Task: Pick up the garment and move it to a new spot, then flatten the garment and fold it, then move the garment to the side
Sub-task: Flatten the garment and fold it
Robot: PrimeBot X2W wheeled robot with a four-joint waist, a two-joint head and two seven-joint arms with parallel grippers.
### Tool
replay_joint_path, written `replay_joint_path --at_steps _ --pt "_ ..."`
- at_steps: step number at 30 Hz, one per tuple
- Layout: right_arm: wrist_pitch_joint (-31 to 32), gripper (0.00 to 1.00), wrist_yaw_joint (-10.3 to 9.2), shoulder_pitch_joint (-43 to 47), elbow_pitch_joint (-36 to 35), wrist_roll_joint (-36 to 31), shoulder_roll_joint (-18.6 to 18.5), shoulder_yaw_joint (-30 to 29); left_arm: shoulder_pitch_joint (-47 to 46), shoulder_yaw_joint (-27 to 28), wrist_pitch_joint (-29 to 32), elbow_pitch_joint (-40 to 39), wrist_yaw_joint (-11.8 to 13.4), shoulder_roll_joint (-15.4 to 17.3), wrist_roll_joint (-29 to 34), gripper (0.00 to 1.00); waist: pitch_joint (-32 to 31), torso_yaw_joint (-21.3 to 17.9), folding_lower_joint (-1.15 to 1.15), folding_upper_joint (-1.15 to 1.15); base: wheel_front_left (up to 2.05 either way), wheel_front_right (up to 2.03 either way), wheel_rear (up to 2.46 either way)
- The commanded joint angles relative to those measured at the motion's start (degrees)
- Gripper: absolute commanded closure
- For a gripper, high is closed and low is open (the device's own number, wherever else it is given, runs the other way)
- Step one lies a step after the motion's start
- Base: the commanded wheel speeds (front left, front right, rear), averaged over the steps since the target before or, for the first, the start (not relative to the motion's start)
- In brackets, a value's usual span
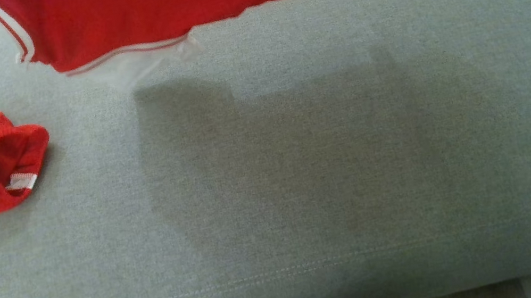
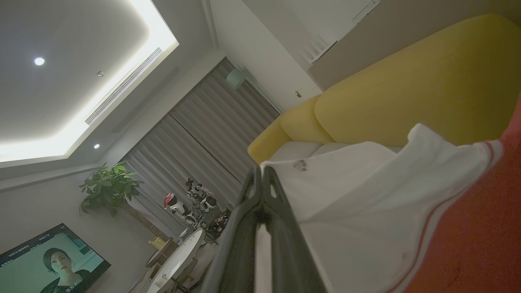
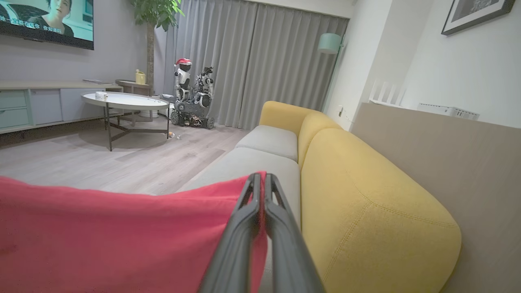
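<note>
1. The left gripper (image 2: 263,174) ends in two long fingers (image 2: 234,244), dark grey to black, smooth and faintly glossy. They are broad at the base and taper to slim, rounded tips.
2. Each of these fingers has a narrow, elongated cut-out just below its tip.
3. The right gripper (image 3: 263,179) has the same build: two long dark fingers (image 3: 291,252) of the same tapering shape, with a dull sheen along their edges.
4. Its fingers also have slim cut-outs near the tips.
</note>
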Motion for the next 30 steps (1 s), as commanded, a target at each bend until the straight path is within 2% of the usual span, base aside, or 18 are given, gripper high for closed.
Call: replay_joint_path --at_steps 1,6,14,19,22,26,28,29,30 --pt "-0.57 1.00 -0.08 -3.03 -1.68 0.38 0.79 0.45 -4.14 2.24 -0.50 -0.12 0.15 1.97 -0.32 1.00 0.06 -0.06 0.00 0.00 0.00 0.00 0.00" --pt "-0.62 1.00 -0.08 -4.74 -1.12 1.01 0.13 2.38 -6.34 1.24 -1.92 1.34 0.15 2.00 -1.13 1.00 0.55 -0.28 0.00 0.00 0.00 0.00 0.00" --pt "-1.41 1.00 -0.08 -9.19 -0.72 0.92 -0.42 2.36 -10.70 1.54 -3.78 4.97 0.22 -1.06 -1.17 1.00 4.00 -0.63 0.00 0.00 0.00 0.00 0.00" --pt "-0.55 1.00 -0.08 -13.36 0.34 -0.46 0.77 1.47 -15.15 1.75 -3.55 7.14 0.19 -2.30 -1.72 1.00 10.29 -1.32 0.00 0.00 0.00 0.00 0.00" --pt "-0.61 1.00 -0.08 -16.43 1.01 -2.23 1.11 0.42 -18.13 3.19 -5.01 9.76 0.29 -4.69 -3.04 1.00 15.13 -1.22 0.00 0.00 0.00 0.00 0.00" --pt "-1.16 1.00 -0.08 -21.82 1.71 -5.66 1.40 -2.00 -22.69 5.60 -8.26 13.79 2.35 -8.78 -3.79 1.00 22.92 -0.74 0.00 0.00 0.00 0.00 0.00" --pt "-4.19 1.00 -0.08 -26.29 1.49 -10.95 1.15 -5.79 -26.95 6.89 -12.90 16.66 5.17 -11.79 -2.35 1.00 28.66 -0.65 0.00 0.00 0.00 0.00 0.00" --pt "-4.19 1.00 -0.08 -26.29 1.49 -10.95 1.15 -5.79 -26.95 6.89 -12.90 16.66 5.17 -11.79 -2.35 1.00 28.66 -0.65 0.00 0.00 0.00 0.00 0.00" --pt "-5.86 1.00 -0.08 -27.56 1.24 -13.22 1.24 -7.63 -28.51 7.13 -14.73 17.75 6.37 -12.69 -1.38 1.00 30.27 -0.88 0.00 0.00 0.00 0.00 0.00"
